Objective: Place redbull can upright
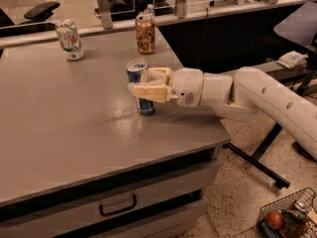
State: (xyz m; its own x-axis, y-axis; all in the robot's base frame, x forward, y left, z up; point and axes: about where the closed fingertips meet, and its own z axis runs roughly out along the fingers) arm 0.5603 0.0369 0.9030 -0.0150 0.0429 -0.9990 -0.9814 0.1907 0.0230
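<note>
The redbull can (138, 72), blue and silver, stands upright on the grey table (59, 123), its base touching the top. My gripper (142, 88) comes in from the right on the white arm (257, 98). Its cream fingers (148, 91) are open around the can's middle, hiding part of its side. The can's silver top shows above the fingers.
A white-and-green can (69, 39) stands at the table's back left. An orange-brown can (145, 32) stands at the back, just behind the redbull can. The table's right edge is close under my arm. A wire basket (290, 217) sits on the floor at lower right.
</note>
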